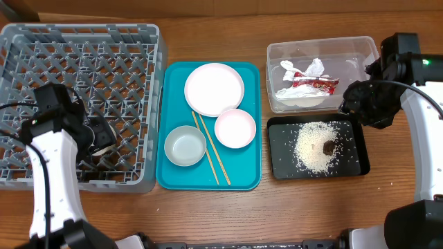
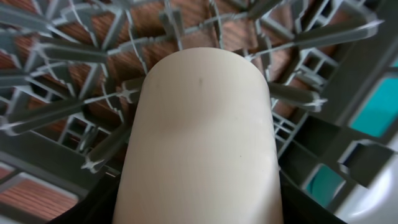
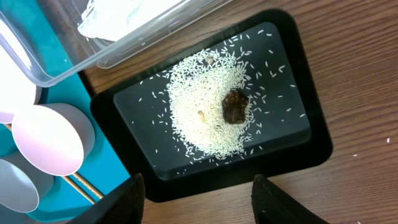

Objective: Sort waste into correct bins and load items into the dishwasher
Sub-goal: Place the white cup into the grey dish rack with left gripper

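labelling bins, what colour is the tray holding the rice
The tray is black, under white rice and a brown lump; clearest in the right wrist view.

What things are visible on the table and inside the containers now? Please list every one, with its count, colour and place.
rack: 1, grey, left side of table
cup: 1, white, in the rack, held
teal tray: 1, teal, middle of table
plate: 1, white, far end of teal tray
small dish: 1, white-pink, right side of teal tray
bowl: 1, grey, near left of teal tray
chopsticks: 2, wood, between bowl and small dish
tub: 1, clear, far right
wrapper: 1, red and white, in tub
napkin: 1, white, in tub
black tray: 1, black, nearer than tub
rice: many grains, white, in black tray
food lump: 1, brown, on rice
table: 1, brown wood
left gripper: black, closed on cup
right gripper: black, open, empty, by black tray
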### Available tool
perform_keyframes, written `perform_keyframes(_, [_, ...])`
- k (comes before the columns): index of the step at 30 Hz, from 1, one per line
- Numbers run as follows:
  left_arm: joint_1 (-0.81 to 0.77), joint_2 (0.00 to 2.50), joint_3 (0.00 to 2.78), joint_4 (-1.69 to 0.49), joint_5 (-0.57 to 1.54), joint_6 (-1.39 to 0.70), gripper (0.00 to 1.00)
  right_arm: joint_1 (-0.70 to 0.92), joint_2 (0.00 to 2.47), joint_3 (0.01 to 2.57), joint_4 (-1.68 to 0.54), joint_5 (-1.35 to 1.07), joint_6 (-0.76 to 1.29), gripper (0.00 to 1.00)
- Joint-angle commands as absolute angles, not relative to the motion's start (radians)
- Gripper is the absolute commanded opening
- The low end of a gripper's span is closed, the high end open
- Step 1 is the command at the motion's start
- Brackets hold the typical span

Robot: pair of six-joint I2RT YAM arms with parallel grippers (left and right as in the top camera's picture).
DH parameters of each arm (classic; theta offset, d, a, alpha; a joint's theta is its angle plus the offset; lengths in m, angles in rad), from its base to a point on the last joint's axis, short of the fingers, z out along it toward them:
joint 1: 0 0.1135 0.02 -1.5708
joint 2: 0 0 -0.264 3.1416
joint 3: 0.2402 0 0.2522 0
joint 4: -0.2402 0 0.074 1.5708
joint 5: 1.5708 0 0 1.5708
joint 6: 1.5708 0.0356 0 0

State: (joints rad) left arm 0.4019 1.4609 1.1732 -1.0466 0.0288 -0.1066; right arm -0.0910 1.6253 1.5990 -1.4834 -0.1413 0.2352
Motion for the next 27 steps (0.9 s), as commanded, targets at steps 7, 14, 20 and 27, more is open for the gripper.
perform_keyframes(7, [0.405, 1.541, 1.196, -1.043, 0.042, -0.128, 1.0, -0.092, 1.6, 1.631, -1.496, -0.135, 0.232, 0.57])
perform_keyframes(14, [0.403, 1.533, 1.237, -1.04, 0.183, -0.126, 1.0, -0.092, 1.6, 1.631, -1.508, -0.135, 0.232, 0.58])
perform_keyframes(20, [0.34, 1.473, 1.325, -1.044, 0.289, -0.089, 1.0, -0.092, 1.6, 1.631, -1.529, -0.135, 0.232, 0.85])
perform_keyframes(27, [0.059, 1.406, 1.338, -1.014, 0.289, -0.09, 1.0, -0.092, 1.6, 1.631, -1.52, -0.18, 0.233, 1.0])
